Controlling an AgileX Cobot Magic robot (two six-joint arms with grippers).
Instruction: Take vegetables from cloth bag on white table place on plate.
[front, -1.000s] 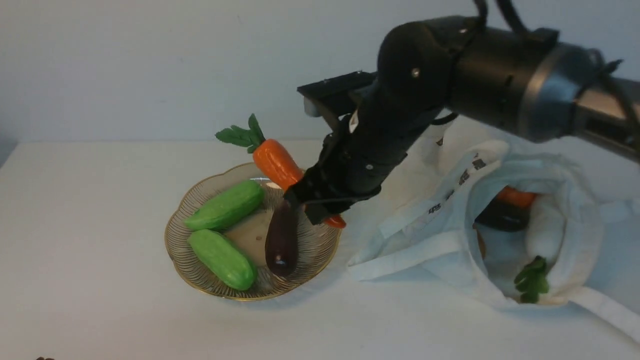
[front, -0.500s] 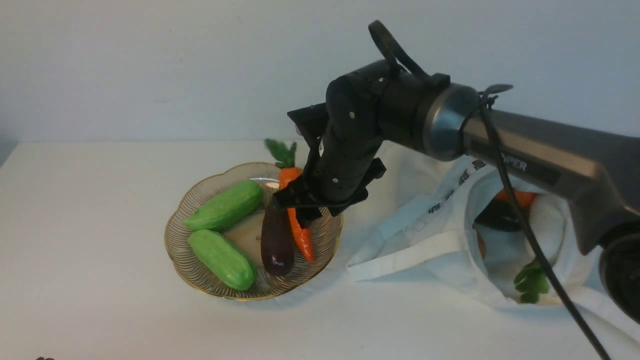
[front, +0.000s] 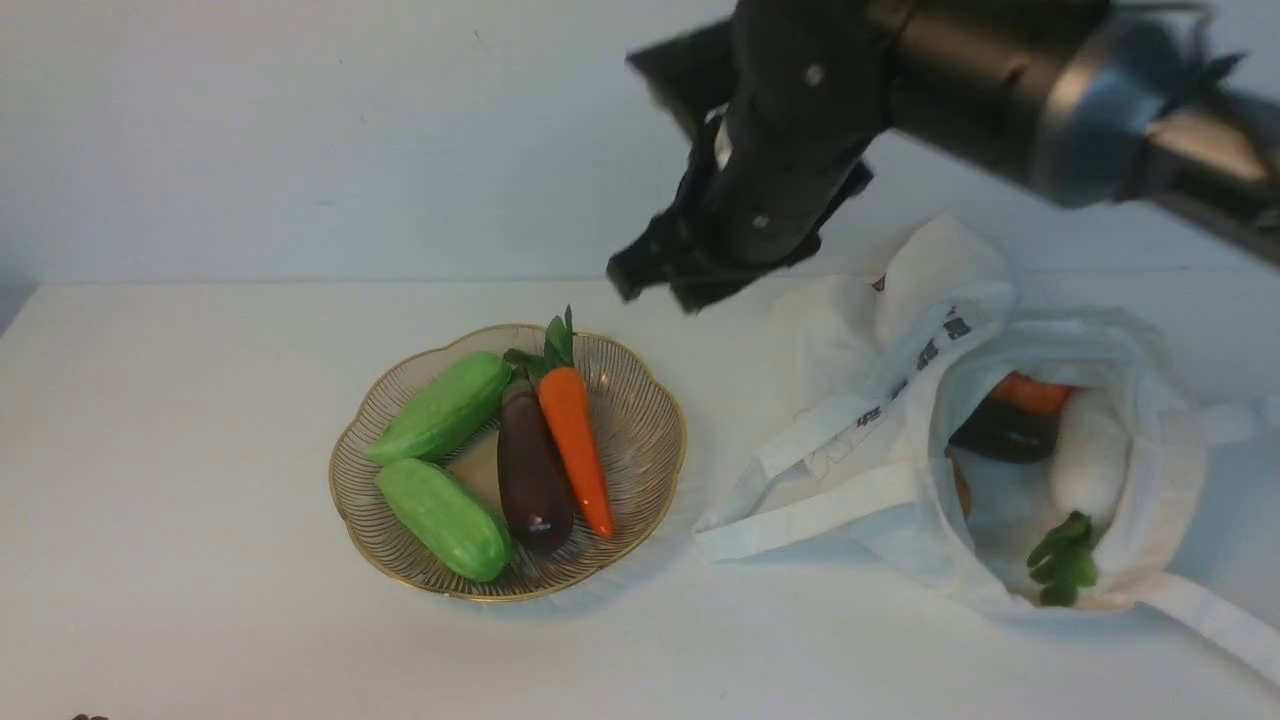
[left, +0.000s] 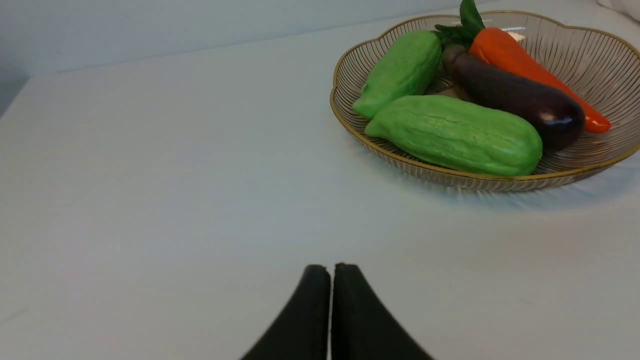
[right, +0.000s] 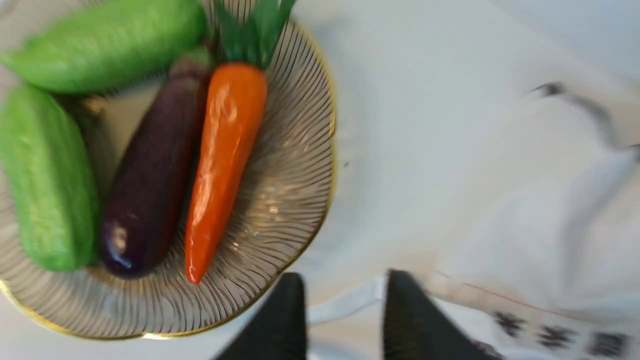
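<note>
The plate (front: 640, 420) holds two green cucumbers (front: 445, 408) (front: 443, 517), a purple eggplant (front: 530, 475) and an orange carrot (front: 575, 450). My right gripper (front: 660, 285) is open and empty, raised above the table between the plate and the cloth bag (front: 900, 470). The bag lies open on its side with a carrot (front: 1035, 393), an eggplant (front: 1005, 432) and a white radish (front: 1090, 455) inside. In the right wrist view the gripper (right: 345, 282) hovers over the plate's rim (right: 327, 150) and a bag strap. My left gripper (left: 331, 270) is shut and empty, low over the white table (left: 150, 175).
The bag's long straps (front: 800, 515) trail across the table toward the plate and off to the right (front: 1215, 620). A grey wall stands behind the table's far edge.
My right gripper let go of the carrot, which now lies in the plate beside the eggplant. The gripper has risen and moved back toward the bag.
</note>
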